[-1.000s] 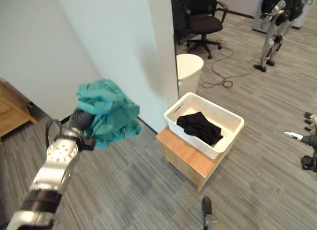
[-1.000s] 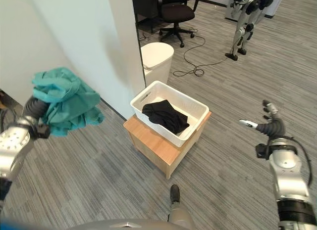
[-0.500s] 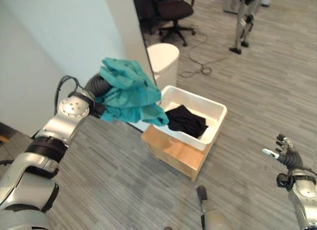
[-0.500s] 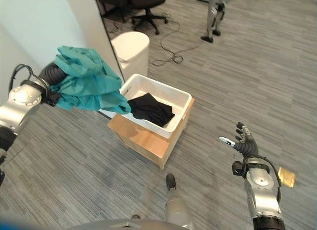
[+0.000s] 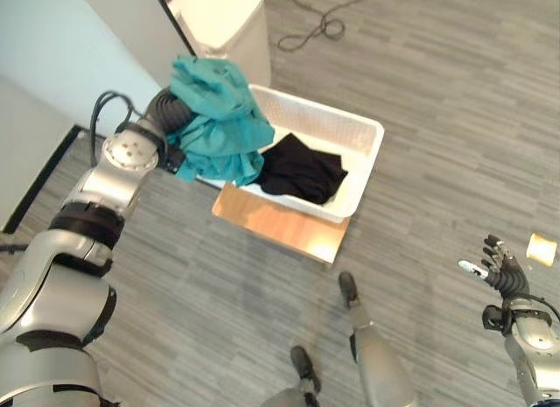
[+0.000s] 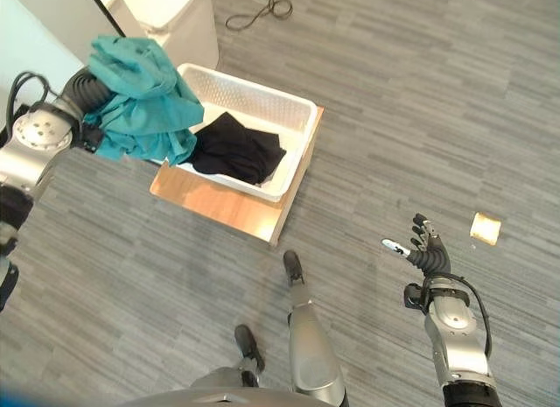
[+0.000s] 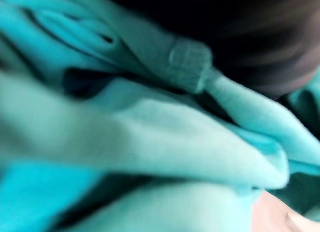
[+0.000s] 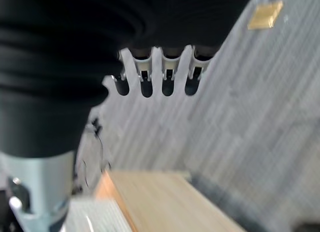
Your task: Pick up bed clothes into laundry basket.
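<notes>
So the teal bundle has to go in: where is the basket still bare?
Bare mesh shows along the laundry basket's far wall and its right end. The black garment fills the middle. The teal clothes, bunched over the left hand, crowd the left end.

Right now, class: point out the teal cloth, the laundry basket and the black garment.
teal cloth [image 5: 219, 127], left eye view, middle of the bundle.
laundry basket [image 5: 360, 162], left eye view, right-hand rim.
black garment [image 5: 302, 169], left eye view, centre of the pile.
</notes>
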### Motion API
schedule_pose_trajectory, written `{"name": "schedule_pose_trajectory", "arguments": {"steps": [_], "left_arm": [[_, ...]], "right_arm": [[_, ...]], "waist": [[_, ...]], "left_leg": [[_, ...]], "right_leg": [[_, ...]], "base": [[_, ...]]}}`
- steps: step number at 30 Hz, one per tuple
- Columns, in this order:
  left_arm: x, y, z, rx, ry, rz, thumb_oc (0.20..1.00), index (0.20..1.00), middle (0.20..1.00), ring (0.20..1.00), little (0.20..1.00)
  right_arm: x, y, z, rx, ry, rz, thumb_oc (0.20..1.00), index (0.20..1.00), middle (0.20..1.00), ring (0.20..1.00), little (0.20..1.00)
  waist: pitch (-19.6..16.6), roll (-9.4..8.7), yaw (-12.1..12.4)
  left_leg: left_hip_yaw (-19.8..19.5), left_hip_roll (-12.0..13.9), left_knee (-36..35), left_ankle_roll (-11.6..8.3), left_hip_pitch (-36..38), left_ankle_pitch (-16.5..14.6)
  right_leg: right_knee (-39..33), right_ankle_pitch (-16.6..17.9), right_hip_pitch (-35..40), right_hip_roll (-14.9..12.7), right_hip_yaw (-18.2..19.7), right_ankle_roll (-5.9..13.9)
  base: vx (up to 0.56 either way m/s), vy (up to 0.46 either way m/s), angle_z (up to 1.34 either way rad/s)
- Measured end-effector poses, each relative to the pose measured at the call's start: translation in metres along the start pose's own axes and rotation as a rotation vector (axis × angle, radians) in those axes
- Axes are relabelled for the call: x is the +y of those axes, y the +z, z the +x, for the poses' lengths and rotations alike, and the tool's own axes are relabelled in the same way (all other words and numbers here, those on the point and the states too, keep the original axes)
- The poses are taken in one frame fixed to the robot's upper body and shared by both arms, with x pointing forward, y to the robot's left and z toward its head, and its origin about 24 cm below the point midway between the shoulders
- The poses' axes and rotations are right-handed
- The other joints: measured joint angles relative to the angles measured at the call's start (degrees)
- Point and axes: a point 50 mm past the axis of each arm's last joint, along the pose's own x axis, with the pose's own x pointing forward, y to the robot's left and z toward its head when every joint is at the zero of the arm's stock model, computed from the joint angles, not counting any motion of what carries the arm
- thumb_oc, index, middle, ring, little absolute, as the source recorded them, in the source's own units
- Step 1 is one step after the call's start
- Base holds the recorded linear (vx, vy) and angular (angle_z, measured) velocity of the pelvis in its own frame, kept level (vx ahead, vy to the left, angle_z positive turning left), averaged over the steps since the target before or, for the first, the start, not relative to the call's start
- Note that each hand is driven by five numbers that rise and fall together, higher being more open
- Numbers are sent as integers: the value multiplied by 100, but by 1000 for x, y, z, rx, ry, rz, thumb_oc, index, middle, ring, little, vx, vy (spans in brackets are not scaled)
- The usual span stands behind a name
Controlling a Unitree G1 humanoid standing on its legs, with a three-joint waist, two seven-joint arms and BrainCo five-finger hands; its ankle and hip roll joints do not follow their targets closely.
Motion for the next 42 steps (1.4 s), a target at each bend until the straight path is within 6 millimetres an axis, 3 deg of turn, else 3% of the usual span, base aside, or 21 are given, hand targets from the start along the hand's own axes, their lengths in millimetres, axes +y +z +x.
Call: {"name": "schedule_pose_trajectory", "arguments": {"steps": [3,11,13,16,17,18,19,20,21,22,23,26,35,39,41,42], "left_arm": [[-6,14,7,-34,-34,69,200,200,200,200,200],[-6,59,25,-134,-41,206,200,200,200,200,200],[-1,57,26,-123,-22,241,200,200,200,200,200],[8,38,26,-33,6,290,200,200,200,200,200],[11,27,25,11,20,310,235,235,235,235,235],[13,14,26,82,47,288,492,492,492,492,492],[14,4,24,142,65,273,592,592,592,592,592],[15,-15,20,239,82,268,555,555,555,555,555],[15,-18,19,253,88,264,551,551,551,551,551],[16,-18,19,257,94,262,824,824,824,824,824],[18,-18,18,259,112,262,1000,1000,1000,1000,1000],[23,-17,18,263,135,275,1000,1000,1000,1000,1000],[14,41,26,-43,130,255,1000,1000,1000,1000,1000],[11,36,18,-80,133,176,1000,1000,1000,1000,1000],[5,25,13,-70,130,133,1000,1000,1000,1000,1000],[0,14,2,-91,158,16,1000,1000,1000,1000,1000]], "right_arm": [[11,-1,0,1,39,8,1000,1000,1000,1000,1000],[11,9,1,-56,35,14,1000,1000,1000,1000,1000],[11,9,1,-61,28,15,1000,1000,1000,1000,1000],[10,9,1,-62,22,15,1000,1000,1000,1000,1000],[10,9,0,-58,19,13,1000,1000,1000,1000,1000],[11,8,0,-56,17,15,1000,1000,1000,1000,1000],[12,8,1,-58,18,19,1000,1000,1000,1000,1000],[11,5,-1,-47,1,20,1000,1000,1000,1000,1000],[10,3,-3,-38,-1,19,1000,1000,1000,1000,1000],[10,1,-5,-31,-1,17,1000,1000,1000,1000,1000],[12,-2,-7,-19,7,15,1000,1000,1000,1000,1000],[17,-4,-8,-10,32,13,1000,1000,1000,1000,1000],[17,1,-4,-28,36,4,1000,1000,1000,1000,1000],[18,8,1,-54,38,8,1000,1000,1000,1000,1000],[19,11,4,-66,39,8,1000,1000,1000,1000,1000],[19,12,6,-70,38,8,1000,1000,1000,1000,1000]], "waist": [[120,164,-71],[248,269,-274],[285,346,-384],[287,349,-420],[289,353,-455],[289,353,-485],[288,354,-521],[288,354,-548],[289,353,-528],[291,349,-512],[291,349,-494],[288,344,-470],[263,295,-205],[262,293,-185],[257,283,-90],[248,272,-3]], "left_leg": [[10,-3,-7,1,-80,0],[161,-18,-15,1,-188,-1],[183,-22,-15,0,-200,-2],[295,-40,-19,0,-199,-4],[327,-41,-19,0,-202,-4],[337,-36,-19,0,-190,-4],[341,-34,-19,-1,-185,-4],[353,-22,-19,-1,-186,-4],[352,-11,-19,-1,-188,-4],[351,0,-19,-2,-189,-4],[336,17,-19,-4,-196,-5],[324,32,-21,-6,-207,-6],[187,69,-18,-26,-243,7],[153,96,-17,-56,-124,25],[116,115,-19,-63,15,26],[26,133,-20,-63,111,26]], "right_leg": [[1,-24,-81,3,5,27],[0,-16,-278,59,164,19],[0,-43,-302,71,188,35],[1,-42,-364,115,331,38],[1,-44,-379,126,344,39],[1,-43,-374,136,350,38],[1,-34,-369,140,357,31],[1,-18,-378,162,378,11],[1,-13,-379,172,374,5],[1,-4,-379,180,370,-5],[1,-3,-377,183,342,-8],[1,-15,-377,191,323,-34],[4,52,-354,174,202,-74],[4,73,-207,179,148,-103],[4,48,-47,180,106,-122],[4,-13,110,172,34,-125]], "base": [[6,7,-5],[17,6,-10],[55,24,-11],[45,2,-20],[18,-12,-12],[16,-9,-7],[21,-39,-6],[12,-53,-4],[5,-65,-3],[0,-35,5],[0,-47,9],[-4,-55,5],[-3,-22,5],[5,-12,4],[23,-23,10],[58,-31,19]]}}
